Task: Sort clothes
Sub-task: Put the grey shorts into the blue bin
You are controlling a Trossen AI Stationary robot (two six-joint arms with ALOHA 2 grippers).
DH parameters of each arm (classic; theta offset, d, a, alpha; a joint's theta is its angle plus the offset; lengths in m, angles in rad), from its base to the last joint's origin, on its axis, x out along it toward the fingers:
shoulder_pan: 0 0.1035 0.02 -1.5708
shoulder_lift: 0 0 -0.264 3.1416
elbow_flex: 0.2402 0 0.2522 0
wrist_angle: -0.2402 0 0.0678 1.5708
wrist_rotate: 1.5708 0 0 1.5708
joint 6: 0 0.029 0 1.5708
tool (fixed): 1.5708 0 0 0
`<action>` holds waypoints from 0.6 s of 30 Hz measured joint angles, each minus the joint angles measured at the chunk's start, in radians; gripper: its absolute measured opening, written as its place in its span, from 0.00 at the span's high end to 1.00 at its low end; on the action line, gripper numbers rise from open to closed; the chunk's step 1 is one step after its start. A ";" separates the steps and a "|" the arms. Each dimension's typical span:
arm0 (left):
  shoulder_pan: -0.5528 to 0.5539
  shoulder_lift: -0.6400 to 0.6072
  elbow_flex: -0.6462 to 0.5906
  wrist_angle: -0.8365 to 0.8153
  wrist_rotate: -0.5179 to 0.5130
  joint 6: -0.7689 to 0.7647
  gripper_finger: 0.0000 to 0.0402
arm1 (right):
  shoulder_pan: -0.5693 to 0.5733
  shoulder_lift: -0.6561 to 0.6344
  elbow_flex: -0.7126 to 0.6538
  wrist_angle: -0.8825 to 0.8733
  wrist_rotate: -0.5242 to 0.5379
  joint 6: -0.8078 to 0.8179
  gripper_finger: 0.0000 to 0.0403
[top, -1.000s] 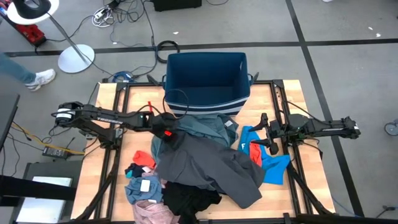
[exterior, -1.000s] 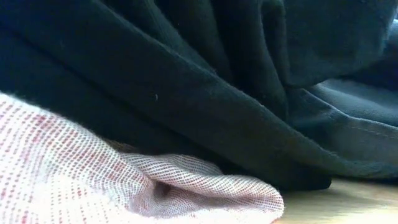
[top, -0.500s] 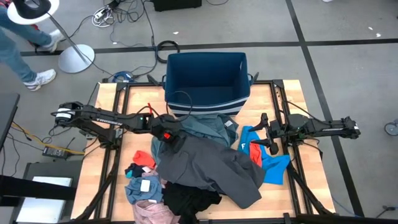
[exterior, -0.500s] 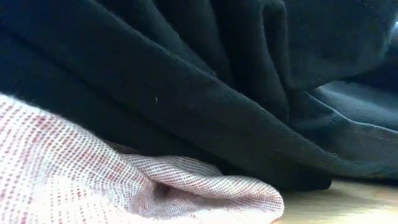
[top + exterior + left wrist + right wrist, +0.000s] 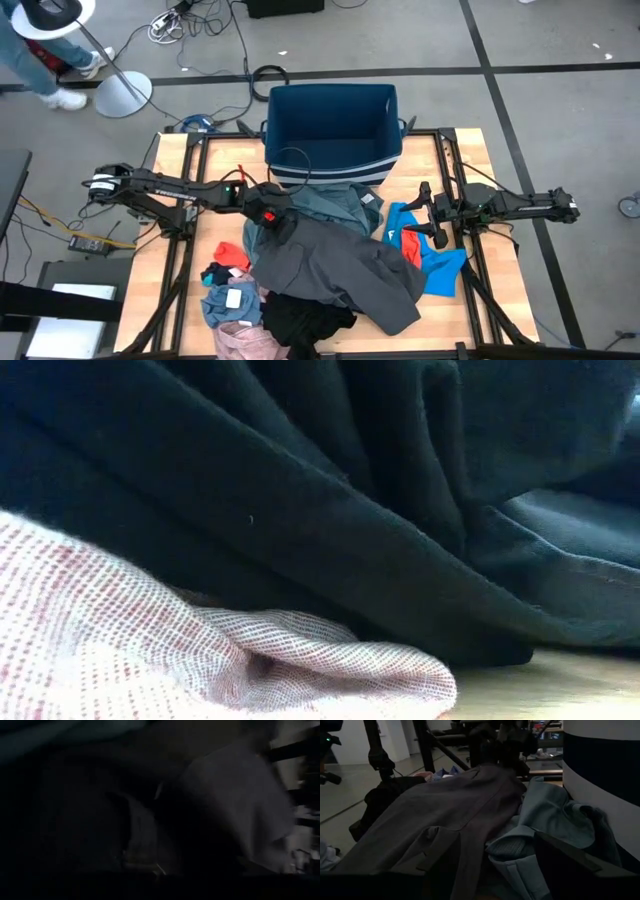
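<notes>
The clothes lie heaped on the wooden table. A large grey garment (image 5: 340, 265) covers the middle, with its far part over a teal one (image 5: 330, 205). A black one (image 5: 305, 320) and a pink one (image 5: 245, 342) lie at the near edge. My left gripper (image 5: 270, 215) is at the grey garment's far left corner, and its wrist view is filled with dim grey cloth (image 5: 235, 805). My right gripper (image 5: 428, 215) stands open at the right, above a bright blue piece (image 5: 440, 265), with nothing between its fingers.
The dark blue bin (image 5: 333, 130) with a white stripe stands at the table's far edge, behind the teal garment. A red-orange piece (image 5: 232, 255) and a light blue piece (image 5: 225, 300) lie near left. The low view shows black cloth (image 5: 300, 510), pink weave (image 5: 150, 650) and a bit of the wooden table.
A person's feet on the floor beyond the table's far left corner have stepped farther back. Arms and clothes look unchanged.
</notes>
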 joint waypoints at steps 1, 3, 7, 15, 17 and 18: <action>0.008 0.000 0.000 -0.039 0.006 -0.001 0.63 | 0.000 0.000 0.000 0.000 0.000 0.000 0.37; 0.020 0.000 0.000 -0.097 0.027 0.006 0.62 | 0.000 0.000 0.000 0.000 0.000 0.000 0.37; 0.026 -0.034 0.000 -0.163 0.040 0.042 0.61 | 0.000 0.000 0.000 0.000 0.000 0.000 0.37; 0.059 -0.179 0.000 -0.161 0.031 0.037 0.61 | 0.000 0.000 0.000 0.000 0.000 0.000 0.37; 0.060 -0.207 0.000 -0.121 0.033 0.019 0.61 | 0.000 0.000 0.000 0.000 0.000 0.000 0.37; 0.059 -0.220 0.000 -0.101 0.034 0.005 0.61 | 0.000 0.000 0.000 0.000 0.000 0.000 0.37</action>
